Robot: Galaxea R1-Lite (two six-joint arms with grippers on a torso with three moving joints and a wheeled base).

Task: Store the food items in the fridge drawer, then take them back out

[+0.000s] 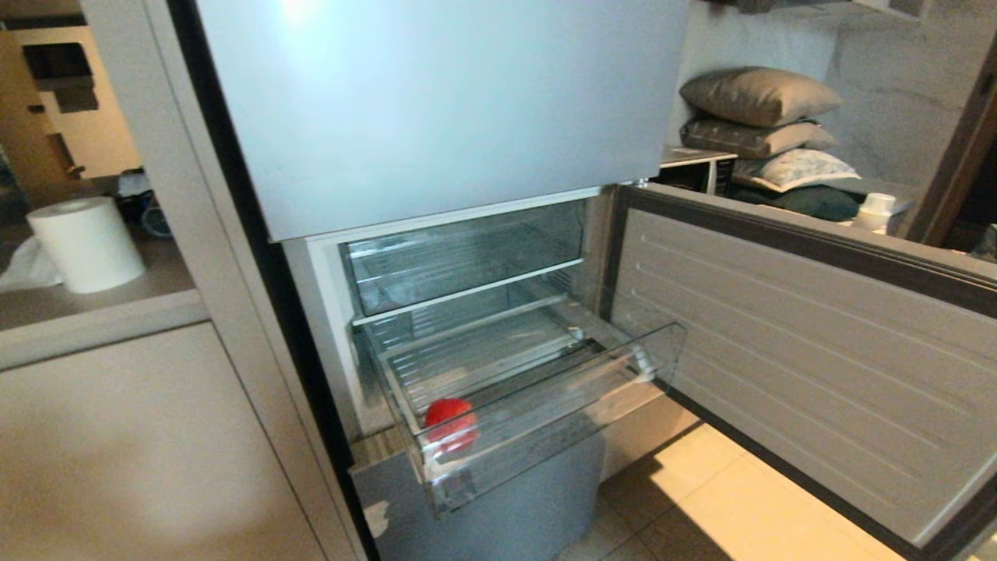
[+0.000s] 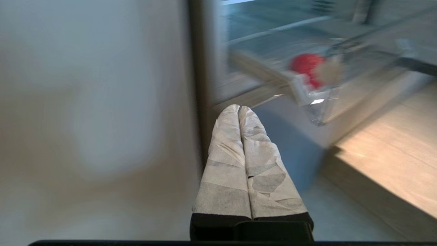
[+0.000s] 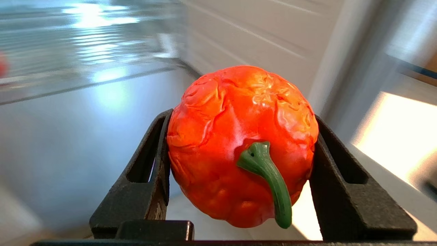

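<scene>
The clear fridge drawer (image 1: 561, 393) is pulled out of the open lower fridge compartment. One round red food item (image 1: 449, 421) lies in its front left corner. It also shows in the left wrist view as the red food item (image 2: 305, 63) inside the drawer (image 2: 317, 109). My right gripper (image 3: 242, 116) is shut on a wrinkled red pepper (image 3: 235, 153) with a green stem, held between both black fingers. My left gripper (image 2: 239, 108) is shut and holds nothing, its taped fingers pressed together below and to the left of the drawer. Neither arm shows in the head view.
The lower fridge door (image 1: 779, 351) swings open to the right, over the tiled floor (image 1: 701, 499). The upper door (image 1: 436, 101) is closed. A cabinet front (image 1: 140, 436) stands on the left, with a paper roll (image 1: 86, 243) on its counter. Pillows (image 1: 759, 97) are stacked behind.
</scene>
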